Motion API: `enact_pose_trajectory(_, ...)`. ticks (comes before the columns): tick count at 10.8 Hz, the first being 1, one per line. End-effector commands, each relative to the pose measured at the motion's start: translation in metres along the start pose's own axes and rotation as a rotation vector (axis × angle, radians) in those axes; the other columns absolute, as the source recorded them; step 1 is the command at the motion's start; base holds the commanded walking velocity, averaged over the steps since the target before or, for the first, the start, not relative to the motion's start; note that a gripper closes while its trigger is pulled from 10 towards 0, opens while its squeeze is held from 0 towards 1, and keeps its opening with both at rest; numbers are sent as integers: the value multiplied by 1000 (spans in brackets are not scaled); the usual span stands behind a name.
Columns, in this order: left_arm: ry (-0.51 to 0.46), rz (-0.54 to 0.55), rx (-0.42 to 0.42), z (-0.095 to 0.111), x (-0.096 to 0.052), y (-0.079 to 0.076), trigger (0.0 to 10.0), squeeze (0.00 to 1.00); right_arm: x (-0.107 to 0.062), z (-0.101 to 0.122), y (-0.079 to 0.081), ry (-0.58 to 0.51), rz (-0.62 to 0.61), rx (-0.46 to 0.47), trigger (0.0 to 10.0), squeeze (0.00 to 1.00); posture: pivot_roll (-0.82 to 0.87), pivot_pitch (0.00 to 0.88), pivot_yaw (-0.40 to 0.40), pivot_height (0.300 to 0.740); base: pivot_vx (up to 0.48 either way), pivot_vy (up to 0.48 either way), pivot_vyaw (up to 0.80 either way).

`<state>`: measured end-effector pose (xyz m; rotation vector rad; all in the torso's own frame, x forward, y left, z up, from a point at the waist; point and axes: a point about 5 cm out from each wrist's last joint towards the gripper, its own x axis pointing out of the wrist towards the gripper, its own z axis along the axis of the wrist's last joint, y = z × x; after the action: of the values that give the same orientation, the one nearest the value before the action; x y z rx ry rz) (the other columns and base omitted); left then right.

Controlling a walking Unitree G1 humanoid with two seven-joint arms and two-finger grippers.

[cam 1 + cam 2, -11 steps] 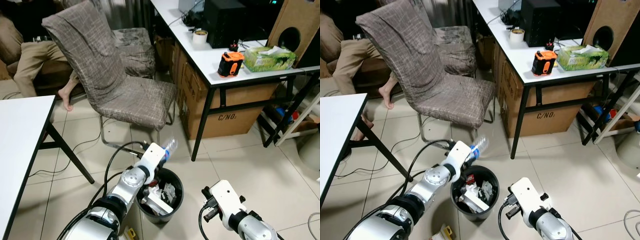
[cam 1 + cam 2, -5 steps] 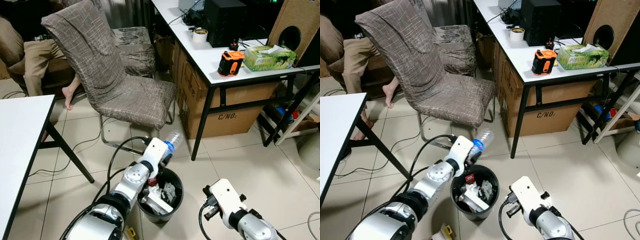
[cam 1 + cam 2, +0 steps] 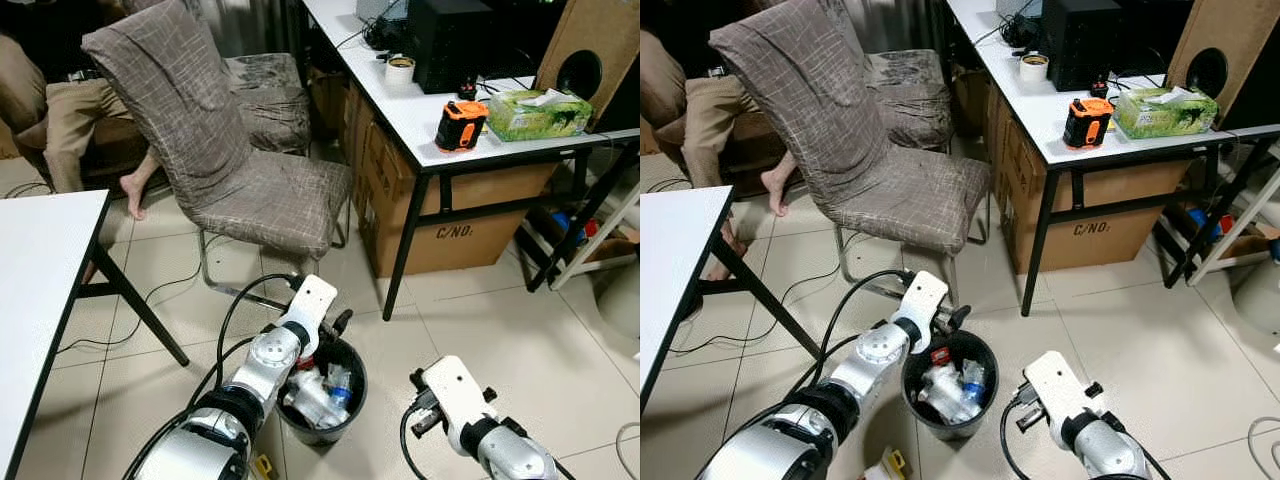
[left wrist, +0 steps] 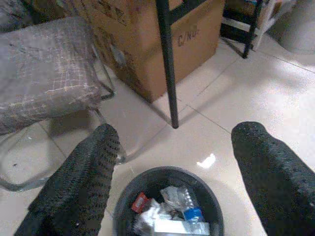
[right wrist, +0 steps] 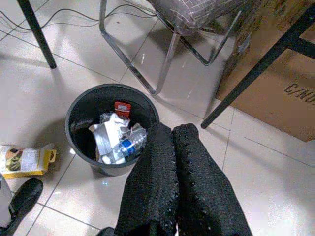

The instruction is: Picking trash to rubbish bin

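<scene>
Released since the earlier frame, bottle [image 5: 129, 143] now lies in bin [image 3: 352, 399] directly below left gripper [image 4: 174, 162], fingers spread wide; right gripper [image 5: 172, 147] pressed closed, idle beside bin.

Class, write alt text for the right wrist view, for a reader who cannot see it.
The right pincer, fingers pressed shut, hangs beside a black rubbish bin on a tiled floor; the bin holds a plastic bottle and wrappers. A yellow packet lies beside the bin, with chair legs and a cardboard box beyond.

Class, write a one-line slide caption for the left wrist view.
Open left gripper hovers above the black rubbish bin, plastic bottle lying inside.
</scene>
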<state>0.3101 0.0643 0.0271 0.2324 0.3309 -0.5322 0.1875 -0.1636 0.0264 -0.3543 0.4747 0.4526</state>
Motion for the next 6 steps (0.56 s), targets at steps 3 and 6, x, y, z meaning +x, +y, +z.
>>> enact_pose_trajectory(3,-104,62,-123,-6,-17,20,10000,0,5,11,-8,-55,-78,44,10000,0,-128,23,56,740,0,0,0)
enact_pose_trajectory(6,-281,179,-126,10,-81,49,10000,0,4,71,-31,-320,-242,211,10000,0,-72,0,21,740,0,0,0)
